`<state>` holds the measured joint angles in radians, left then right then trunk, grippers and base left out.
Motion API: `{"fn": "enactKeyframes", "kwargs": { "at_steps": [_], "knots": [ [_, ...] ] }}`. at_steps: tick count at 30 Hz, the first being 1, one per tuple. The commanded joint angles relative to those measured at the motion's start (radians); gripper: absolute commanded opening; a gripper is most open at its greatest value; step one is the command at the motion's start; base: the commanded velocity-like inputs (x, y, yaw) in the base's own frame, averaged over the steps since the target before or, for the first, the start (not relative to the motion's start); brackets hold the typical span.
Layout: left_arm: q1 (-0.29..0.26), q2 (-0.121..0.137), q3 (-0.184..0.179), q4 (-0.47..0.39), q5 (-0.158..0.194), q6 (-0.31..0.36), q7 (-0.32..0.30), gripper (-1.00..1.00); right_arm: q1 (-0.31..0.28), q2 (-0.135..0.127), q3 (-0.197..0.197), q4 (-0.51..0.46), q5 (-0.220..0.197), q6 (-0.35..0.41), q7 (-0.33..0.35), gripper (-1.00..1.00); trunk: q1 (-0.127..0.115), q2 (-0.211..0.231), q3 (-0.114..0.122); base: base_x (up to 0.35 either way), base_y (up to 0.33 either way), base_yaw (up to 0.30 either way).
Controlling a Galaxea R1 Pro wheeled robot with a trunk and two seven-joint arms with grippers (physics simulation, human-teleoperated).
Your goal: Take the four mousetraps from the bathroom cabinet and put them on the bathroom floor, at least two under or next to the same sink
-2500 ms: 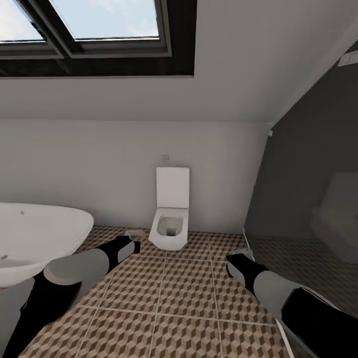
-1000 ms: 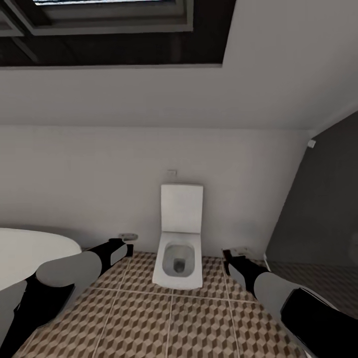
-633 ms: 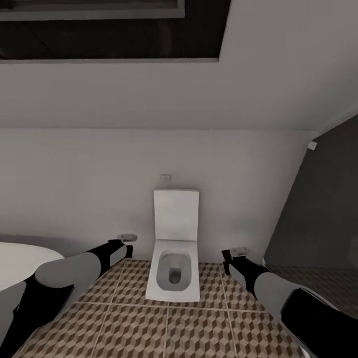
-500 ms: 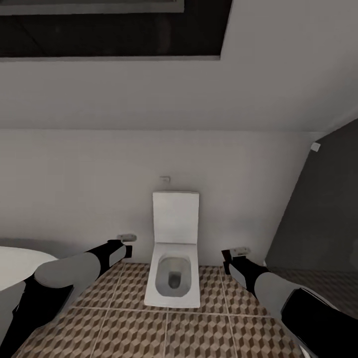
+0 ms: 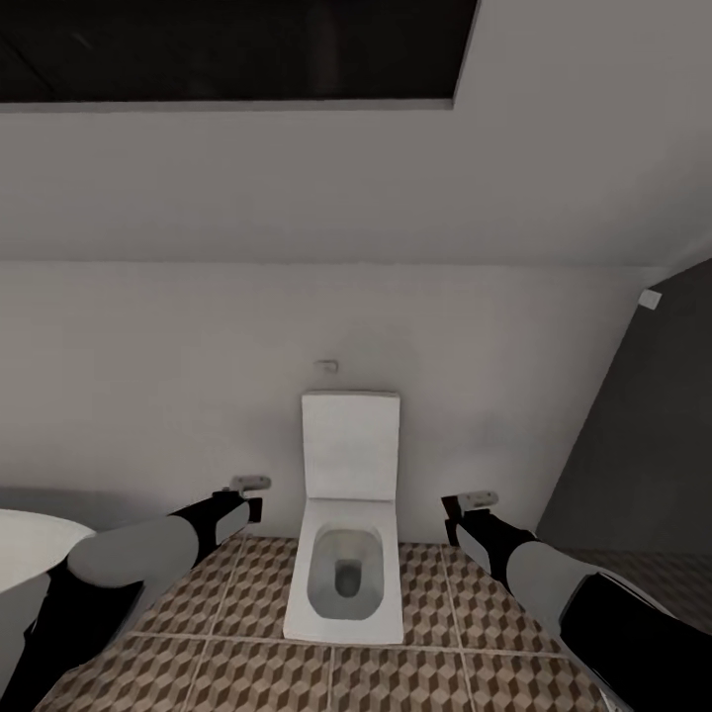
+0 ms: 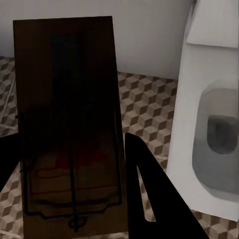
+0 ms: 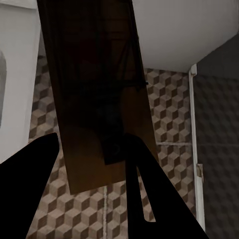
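I have 2 mousetraps out of the cabinet, 1 (image 6: 69, 134) gripped between the left jaws (image 6: 69, 199) and 1 (image 7: 97, 94) between the right jaws (image 7: 92, 179), both above the bathroom floor (image 5: 435, 672) by the toilet (image 5: 346, 554); neither is placed, I judge.

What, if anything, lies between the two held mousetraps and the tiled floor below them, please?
Nothing visible does: the dark wooden mousetrap in the left claw and the one in the right claw hang over bare cube-patterned tiles, flanking the white square toilet.
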<state>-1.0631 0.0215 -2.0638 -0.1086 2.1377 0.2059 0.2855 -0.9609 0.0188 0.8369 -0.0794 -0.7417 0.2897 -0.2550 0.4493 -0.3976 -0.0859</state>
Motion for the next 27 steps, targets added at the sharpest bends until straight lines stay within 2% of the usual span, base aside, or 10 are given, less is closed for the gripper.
{"fn": "enactKeyframes", "kwargs": {
  "at_steps": [1,9,13,23,27],
  "knots": [
    [0.003,0.001,-0.004,-0.005,-0.001,-0.017,0.005,-1.00,-0.001,0.000,0.008,-0.002,-0.007,0.005,-0.006,-1.00,0.001,-0.002,-0.002,0.004,0.001,0.000],
    [0.016,0.001,-0.004,-0.066,-0.001,-0.037,0.006,-1.00,-0.001,0.003,0.008,-0.004,-0.008,0.003,-0.004,-1.00,0.001,-0.002,-0.002,0.001,0.000,0.000],
    [0.036,0.002,-0.004,-0.068,-0.001,-0.038,0.006,-1.00,-0.001,0.005,0.008,-0.004,-0.008,0.003,-0.004,-1.00,0.001,-0.002,-0.002,0.000,0.000,0.000],
    [0.042,0.002,-0.004,-0.072,-0.001,-0.040,0.006,-1.00,0.000,0.008,0.008,-0.003,-0.008,0.003,-0.004,-1.00,0.001,-0.002,-0.002,0.000,0.000,0.000],
    [0.042,0.002,-0.004,-0.072,-0.001,-0.040,0.006,-1.00,0.000,0.009,0.008,-0.002,-0.008,0.003,-0.004,-1.00,0.016,-0.030,-0.015,0.000,0.000,0.000]
  ]
}}
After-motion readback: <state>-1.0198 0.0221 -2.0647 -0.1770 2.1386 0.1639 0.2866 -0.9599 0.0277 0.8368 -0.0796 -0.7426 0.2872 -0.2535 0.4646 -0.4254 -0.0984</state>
